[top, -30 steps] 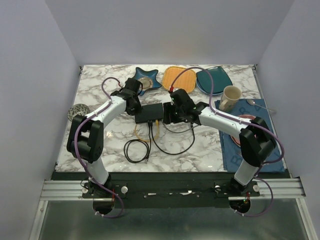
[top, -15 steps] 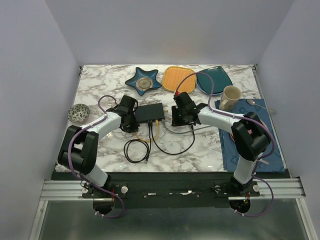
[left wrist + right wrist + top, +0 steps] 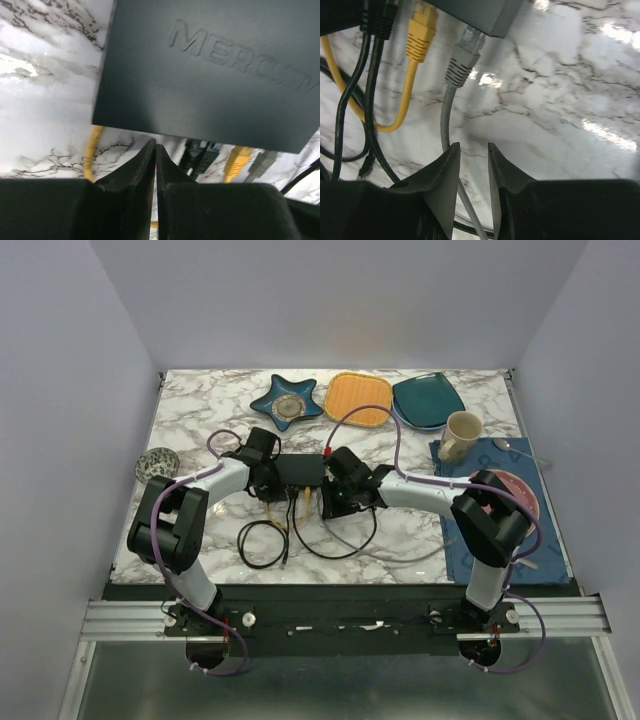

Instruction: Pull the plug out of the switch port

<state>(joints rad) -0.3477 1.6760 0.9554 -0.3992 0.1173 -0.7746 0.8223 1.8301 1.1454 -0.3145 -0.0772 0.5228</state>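
- Small patterned bowl (image 3: pixel 157 464) at the left edge of the white marble table (image 3: pixel 200 420). The left arm's elbow overlapped it a second ago; now it shows whole.
- Coil of thin black cable (image 3: pixel 243 540) lies near the front, a bit further left than before.
- Left gripper (image 3: pixel 272 485) has come down from beside the blue star-shaped plate (image 3: pixel 286 400) to the switch's near-left corner. The plate is now uncovered.
- In the left wrist view the left gripper (image 3: pixel 155 148) is closed to a thin slit with nothing seen between the fingers, tips just off the switch's edge.
- Flat matte black switch (image 3: pixel 300 469) sits mid-table between the two grippers, about where it was. Embossed lettering shows on its top (image 3: pixel 210 75).
- Along its socket edge a yellow plug (image 3: pixel 421 35) and a grey plug (image 3: pixel 462 57) with a clear tip are both seated in their ports.
- Right gripper (image 3: pixel 325 498) has moved from the switch's right end to its near-right corner, in front of the sockets.
- Right gripper (image 3: pixel 472 146) jaws stand narrowly apart. The grey cable (image 3: pixel 445 115) runs through the gap beside one finger, with space left over and no clamping seen.
- Orange square plate (image 3: pixel 358 398), teal plate (image 3: pixel 428 400) and beige mug (image 3: pixel 462 435) are unmoved at the back right.
- Pink plate (image 3: pixel 518 488) on the blue cloth (image 3: pixel 460 540) shows more than before.
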